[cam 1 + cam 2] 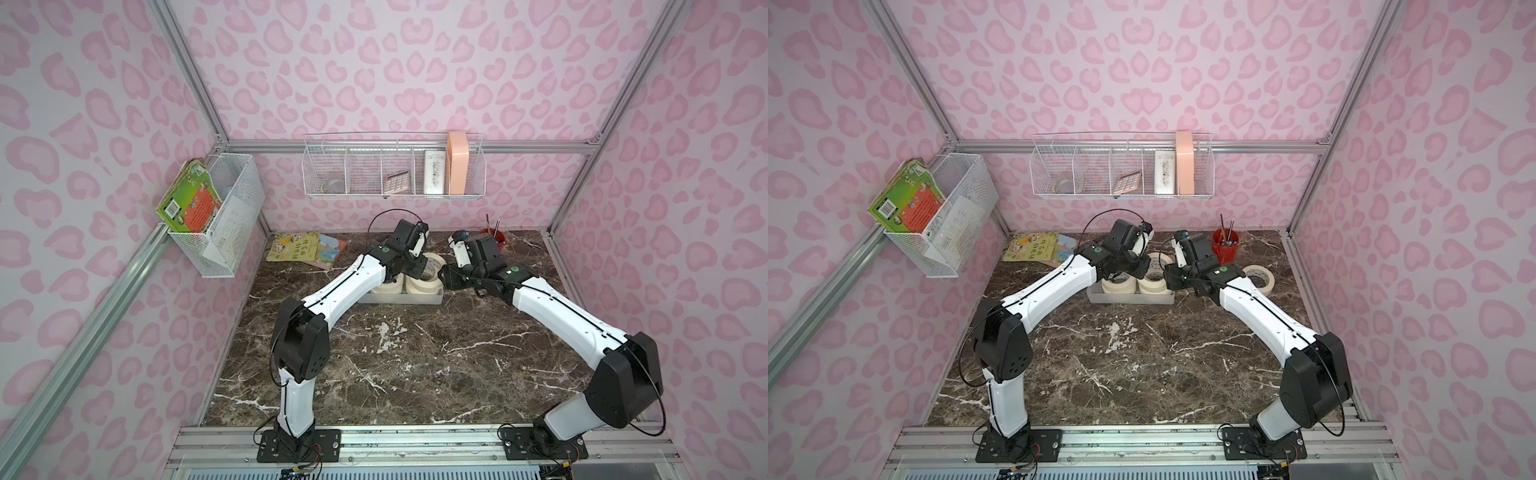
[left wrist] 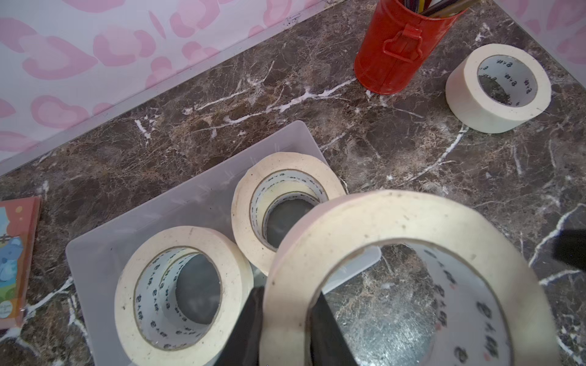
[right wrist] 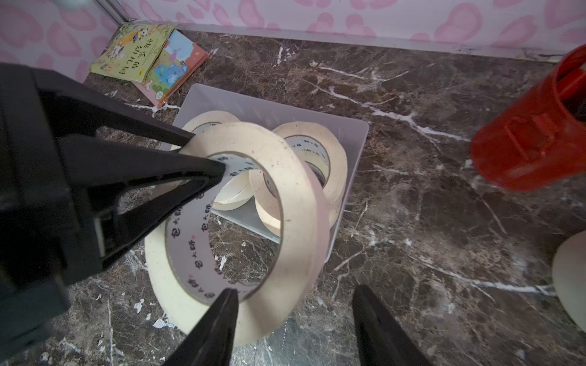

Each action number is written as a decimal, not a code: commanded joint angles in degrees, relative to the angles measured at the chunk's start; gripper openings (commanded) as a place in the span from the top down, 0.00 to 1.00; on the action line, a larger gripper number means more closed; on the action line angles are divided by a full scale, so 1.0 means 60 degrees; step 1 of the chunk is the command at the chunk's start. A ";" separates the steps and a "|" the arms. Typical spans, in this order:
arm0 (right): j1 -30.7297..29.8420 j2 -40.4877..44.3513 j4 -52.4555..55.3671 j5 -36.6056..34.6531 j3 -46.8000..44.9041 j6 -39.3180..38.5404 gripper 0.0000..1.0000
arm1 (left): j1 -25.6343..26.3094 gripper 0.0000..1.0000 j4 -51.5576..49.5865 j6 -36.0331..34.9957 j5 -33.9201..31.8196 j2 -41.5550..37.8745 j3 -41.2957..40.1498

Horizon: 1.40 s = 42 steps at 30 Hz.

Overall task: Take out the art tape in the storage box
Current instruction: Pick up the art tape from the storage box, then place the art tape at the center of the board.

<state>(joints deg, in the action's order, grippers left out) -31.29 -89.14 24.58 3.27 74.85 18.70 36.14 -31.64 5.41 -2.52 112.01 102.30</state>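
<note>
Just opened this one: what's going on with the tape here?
The left gripper is shut on the wall of one tape roll, holding it tilted in the air, lifted clear of the grey tray. The right gripper is open at that roll's lower rim, not gripping it; it looks like a handover. Two stacks of rolls sit in the tray, and a loose roll already lies on the table by the red pencil cup.

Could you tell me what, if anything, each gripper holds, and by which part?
The left gripper pinches a tape roll by its wall, one finger inside the core, one outside. The right gripper is open, holding nothing.
</note>
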 commanded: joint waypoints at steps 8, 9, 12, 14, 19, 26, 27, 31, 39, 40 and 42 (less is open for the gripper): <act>0.0201 -0.0734 -0.0051 -0.0471 0.0445 0.0403 0.69 | 0.0406 1.00 0.0700 0.0258 -0.0033 -0.0820 -0.0731; 0.0208 -0.0757 -0.0011 -0.0533 0.0445 0.0389 0.78 | 0.0433 1.00 0.0696 0.0283 -0.0054 -0.0866 -0.0795; 0.0221 -0.0754 0.0122 -0.0780 0.0445 0.0384 0.96 | 0.0466 0.82 0.0780 0.0326 -0.0023 -0.0943 -0.0956; 0.0247 -0.0749 0.0307 -0.1046 0.0705 0.0350 1.00 | 0.0466 0.67 0.0847 0.0347 0.0088 -0.0969 -0.0968; 0.0701 -0.0597 0.0756 -0.1367 0.0749 0.0274 1.00 | 0.0464 0.32 0.1196 0.0256 0.0254 -0.1332 -0.1005; 0.2053 0.0017 0.0968 -0.1539 -0.0151 -0.0096 1.00 | 0.0282 0.09 0.0917 0.0021 -0.0142 -0.2145 -0.0988; 0.2267 0.0051 0.0908 -0.1544 -0.0322 -0.0180 1.00 | 0.0195 0.08 0.0846 0.0037 -0.0208 -0.2207 -0.1022; 0.3033 -0.0270 0.0452 -0.1379 -0.0843 -0.0522 1.00 | -0.0298 0.08 0.0758 0.0398 -0.0515 -0.2282 -0.1497; 0.3872 -0.2194 -0.0779 -0.0577 -0.0646 -0.1021 1.00 | -0.1430 0.11 0.0722 0.0699 -0.0233 -0.1838 -0.2181; 0.3957 -0.2449 -0.0949 -0.0464 -0.0589 -0.1023 1.00 | -0.1581 0.12 0.0653 0.0804 -0.0227 -0.1760 -0.2222; 0.4043 -0.2827 -0.1164 -0.0454 -0.0425 -0.0995 1.00 | -0.1845 0.13 0.0697 0.0875 -0.0130 -0.1663 -0.2351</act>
<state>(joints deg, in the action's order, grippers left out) -7.60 -104.38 22.81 -1.45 70.94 13.41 26.46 -27.11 9.13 -4.25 101.56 88.73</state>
